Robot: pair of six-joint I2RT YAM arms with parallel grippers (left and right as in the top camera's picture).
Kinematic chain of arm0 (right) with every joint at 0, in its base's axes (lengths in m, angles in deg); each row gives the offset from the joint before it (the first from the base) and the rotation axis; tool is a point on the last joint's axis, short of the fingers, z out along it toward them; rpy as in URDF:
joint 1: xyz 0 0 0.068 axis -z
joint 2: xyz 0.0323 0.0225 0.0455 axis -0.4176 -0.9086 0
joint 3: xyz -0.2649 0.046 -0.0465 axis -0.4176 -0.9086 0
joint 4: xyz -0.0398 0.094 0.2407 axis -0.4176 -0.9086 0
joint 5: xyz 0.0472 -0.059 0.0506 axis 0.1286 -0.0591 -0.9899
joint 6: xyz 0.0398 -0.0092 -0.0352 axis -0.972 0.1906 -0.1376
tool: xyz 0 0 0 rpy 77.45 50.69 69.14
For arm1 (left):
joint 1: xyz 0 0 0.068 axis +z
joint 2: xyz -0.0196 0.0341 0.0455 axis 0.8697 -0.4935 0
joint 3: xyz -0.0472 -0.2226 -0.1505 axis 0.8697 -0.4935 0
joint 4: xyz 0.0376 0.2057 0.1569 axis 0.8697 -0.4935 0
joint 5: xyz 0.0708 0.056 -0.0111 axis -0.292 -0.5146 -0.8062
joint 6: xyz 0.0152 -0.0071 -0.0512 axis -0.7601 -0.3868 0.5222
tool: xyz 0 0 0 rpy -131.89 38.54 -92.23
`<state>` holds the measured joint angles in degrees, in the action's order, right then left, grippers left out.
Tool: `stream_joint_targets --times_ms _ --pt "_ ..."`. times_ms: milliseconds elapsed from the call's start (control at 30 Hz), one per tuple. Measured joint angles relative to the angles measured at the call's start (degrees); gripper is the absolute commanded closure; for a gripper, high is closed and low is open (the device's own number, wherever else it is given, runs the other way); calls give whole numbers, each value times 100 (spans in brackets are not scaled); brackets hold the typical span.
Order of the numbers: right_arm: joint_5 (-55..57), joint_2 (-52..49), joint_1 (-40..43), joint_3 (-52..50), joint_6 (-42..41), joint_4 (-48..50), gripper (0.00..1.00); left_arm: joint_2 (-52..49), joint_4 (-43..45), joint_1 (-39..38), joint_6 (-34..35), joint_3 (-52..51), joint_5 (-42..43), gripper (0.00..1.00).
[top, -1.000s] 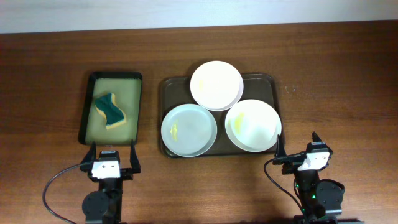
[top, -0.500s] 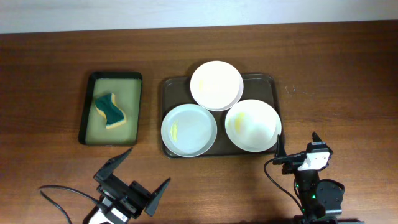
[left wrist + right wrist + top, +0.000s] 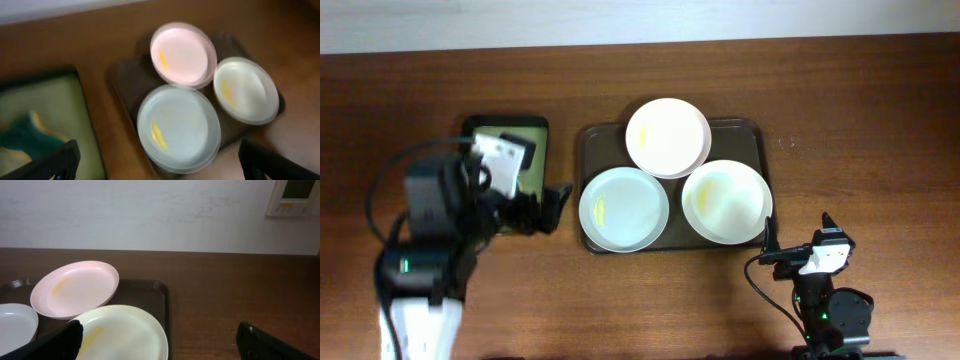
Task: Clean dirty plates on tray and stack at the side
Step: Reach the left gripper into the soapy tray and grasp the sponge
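My left arm [image 3: 430,215] is mostly black, with a white housing [image 3: 506,160] at the wrist, a white lower segment [image 3: 415,330] and a small green light [image 3: 405,266]. A black cable [image 3: 375,190] loops off its left side. My right arm [image 3: 825,300] is black too, with a white block [image 3: 818,260], a green lamp [image 3: 823,316] and a thin black lead [image 3: 752,275]. The left fingers [image 3: 57,162] and right fingers [image 3: 55,340] are black and tapered.

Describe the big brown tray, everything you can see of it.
The tray is a dark brown rectangle with rounded corners and a raised rim, plastic by its look. It lies flat on the wooden table, beside the smaller black tray. Three smeared plates cover most of it; the far one overhangs its rim.
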<state>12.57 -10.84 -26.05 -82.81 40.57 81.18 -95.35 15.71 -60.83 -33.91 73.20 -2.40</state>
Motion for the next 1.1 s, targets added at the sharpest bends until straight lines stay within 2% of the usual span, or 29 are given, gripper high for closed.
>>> stream_joint_targets --times_ms 100,200,233,333,533,700,833,900,967,1067,1100 --pt "2 2 0 0 0 -2 2 -1145 -975 0 -42 1032 -92 0" --pt "2 0 0 2 0 0 2 -1897 -1259 39 83 1576 -581 1" --pt "2 0 0 0 0 0 2 -2243 -1176 136 398 1657 -992 1" --pt "2 0 0 0 -2 -2 2 -2618 -831 417 979 1657 -1377 1" --pt "2 0 0 0 0 -2 2 -2957 -627 540 1410 1659 -1510 1" --pt "2 0 0 0 -2 0 2 -3773 -586 535 2352 1670 -2597 1" --pt "2 0 0 0 -2 -2 2 -4409 -476 535 2551 1670 -2817 0" --pt "2 0 0 0 0 -2 2 -4728 -291 538 2583 1670 -2855 5" --pt "2 0 0 0 0 -2 2 -4979 -39 560 2625 1670 -2870 0" --pt "2 0 0 0 -4 0 2 -5370 181 667 2643 1670 -2861 0" --pt "2 0 0 0 0 -2 2 -5449 184 682 2643 1670 -2861 5"
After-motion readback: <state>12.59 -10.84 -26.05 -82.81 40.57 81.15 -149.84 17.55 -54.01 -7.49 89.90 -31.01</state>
